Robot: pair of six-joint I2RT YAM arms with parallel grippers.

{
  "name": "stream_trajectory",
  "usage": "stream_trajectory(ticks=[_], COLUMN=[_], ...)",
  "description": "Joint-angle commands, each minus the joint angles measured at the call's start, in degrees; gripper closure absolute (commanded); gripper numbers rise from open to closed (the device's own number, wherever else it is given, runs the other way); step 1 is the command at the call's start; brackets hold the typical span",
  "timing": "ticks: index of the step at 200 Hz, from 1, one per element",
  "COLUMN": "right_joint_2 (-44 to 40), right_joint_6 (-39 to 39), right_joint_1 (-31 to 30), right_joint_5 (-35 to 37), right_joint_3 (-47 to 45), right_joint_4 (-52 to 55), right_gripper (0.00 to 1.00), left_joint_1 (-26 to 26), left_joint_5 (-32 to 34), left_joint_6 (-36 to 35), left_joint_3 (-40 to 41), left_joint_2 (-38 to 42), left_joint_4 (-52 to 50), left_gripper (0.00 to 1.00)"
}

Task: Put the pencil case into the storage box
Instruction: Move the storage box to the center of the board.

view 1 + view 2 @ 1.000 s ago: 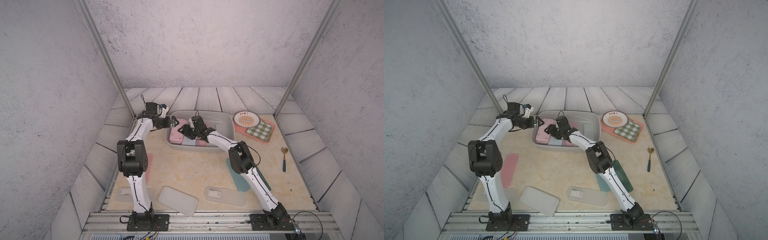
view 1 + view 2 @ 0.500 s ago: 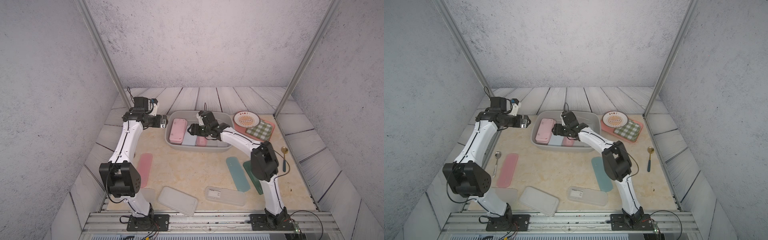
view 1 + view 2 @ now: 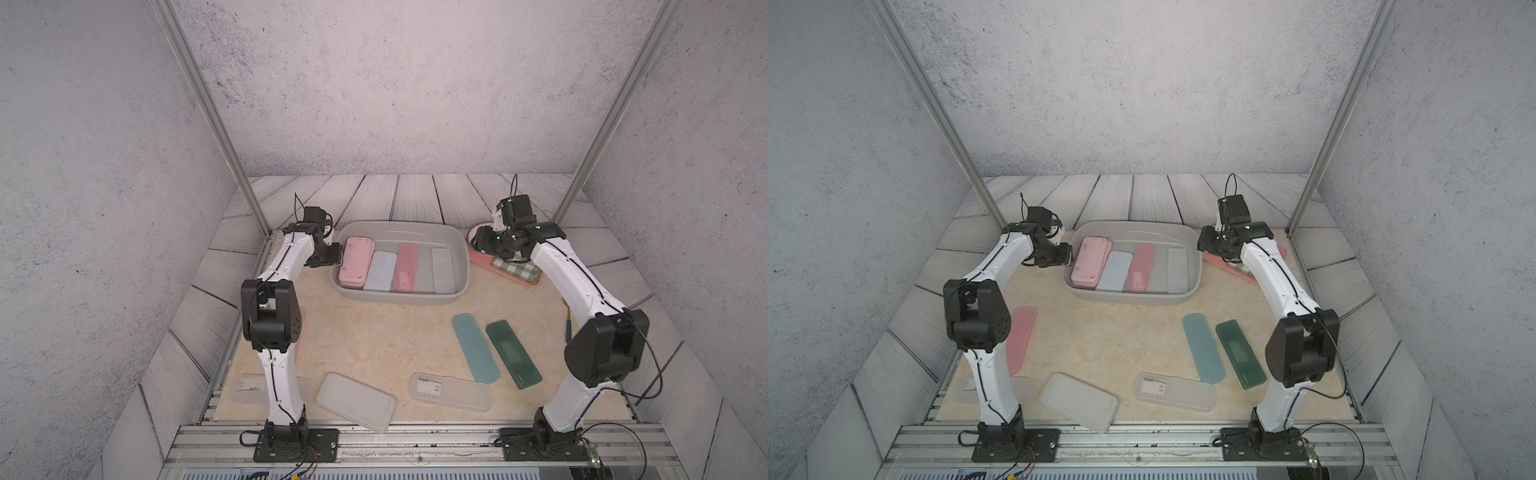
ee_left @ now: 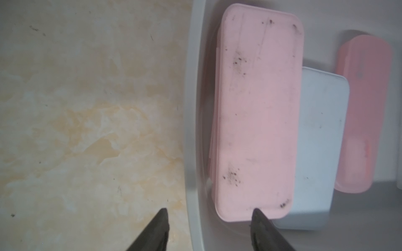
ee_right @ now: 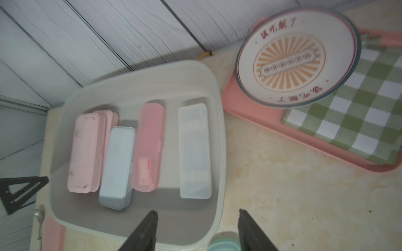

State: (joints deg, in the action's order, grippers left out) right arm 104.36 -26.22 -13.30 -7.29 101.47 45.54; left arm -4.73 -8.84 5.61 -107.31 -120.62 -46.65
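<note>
On the marbled tabletop [image 3: 374, 340], toward its far side, the grey storage box [image 3: 399, 298] is set. Just beside its right end a pink tray [image 5: 250, 108] is laid, and a green checked cloth [image 5: 359, 113] and a round plate [image 5: 291, 60] are carried on it.

Four pencil cases are laid side by side on the floor of the box. A wide pale pink case [image 3: 354, 262] is placed at the left end, with a blue-grey case [image 3: 380, 271] touching it. A narrower salmon case [image 3: 405, 266] and a clear case [image 3: 442, 270] are set to their right.

More cases are scattered on the tabletop outside the box. A teal case [image 3: 475, 353] and a dark green case [image 3: 513, 353] are laid side by side near the right arm. A wide clear case [image 3: 355, 401] and a long clear case [image 3: 451, 392] are seen near the front edge, and a pink case [image 3: 1019, 338] beside the left arm.

The left gripper [image 4: 210, 210] is held at the box's left end. Its fingers are parted, nothing is gripped, and the rim is seen between the tips. The right gripper [image 5: 197, 211] is held beside the box's right end, by the tray, its fingers likewise parted around nothing.
</note>
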Motion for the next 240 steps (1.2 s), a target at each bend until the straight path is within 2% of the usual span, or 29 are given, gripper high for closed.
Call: stream_trajectory(ticks=[1,26,48,69,103,128,149,165,170,182,200,240], right_joint_2=[7.0,15.9,19.3,22.5,28.4,30.6,30.7,29.3,28.4,25.3,19.9,9.0], right_joint_6=[2.7,3.3,2.5,2.4,3.5,4.3,4.9,5.2,5.2,4.7,3.6,3.4], right_joint_1=[-0.2,-0.2,-0.2,-0.2,-0.1,-0.1,-0.1,-0.1,-0.1,-0.2,-0.3,-2.8], right_joint_5=[-1.3,-2.2,-1.3,1.0,2.5,3.5,3.0,2.2,1.8,-0.2,-4.7,-7.5], right_joint_3=[7.1,16.0,17.2,19.2,24.3,25.1,24.8,23.3,22.1,17.5,9.7,-3.4], right_joint_4=[8.1,13.9,12.0,12.3,15.9,16.0,15.6,15.5,14.9,12.3,8.4,6.3], right_gripper=[0.40,0.44,0.48,0.48,0.47,0.57,0.67,0.79,0.82,0.90,0.95,0.97], left_joint_1=[0.0,-0.2,-0.2,-0.2,-0.2,-0.2,-0.3,-0.2,-0.3,-0.1,-0.1,0.4], left_joint_5=[2.6,2.5,4.2,5.6,5.2,5.0,4.8,4.9,4.8,4.4,3.5,3.3], left_joint_6=[0.4,-0.1,-0.3,-0.5,-0.1,-0.2,-0.6,-1.0,-1.2,-1.9,-3.3,-7.9], left_joint_3=[-4.2,-8.3,-12.3,-14.5,-15.6,-15.6,-15.6,-15.5,-15.4,-13.2,-4.8,20.8], left_joint_2=[-2.0,-6.3,-10.1,-12.8,-14.5,-15.0,-14.4,-13.4,-12.9,-10.5,-4.3,13.9], left_joint_4=[1.1,0.8,0.1,0.4,1.1,1.4,0.4,-2.1,-3.1,-4.7,-4.5,-2.3], left_gripper=[0.39,0.41,0.44,0.50,0.55,0.65,0.84,0.99,1.00,1.00,1.00,1.00])
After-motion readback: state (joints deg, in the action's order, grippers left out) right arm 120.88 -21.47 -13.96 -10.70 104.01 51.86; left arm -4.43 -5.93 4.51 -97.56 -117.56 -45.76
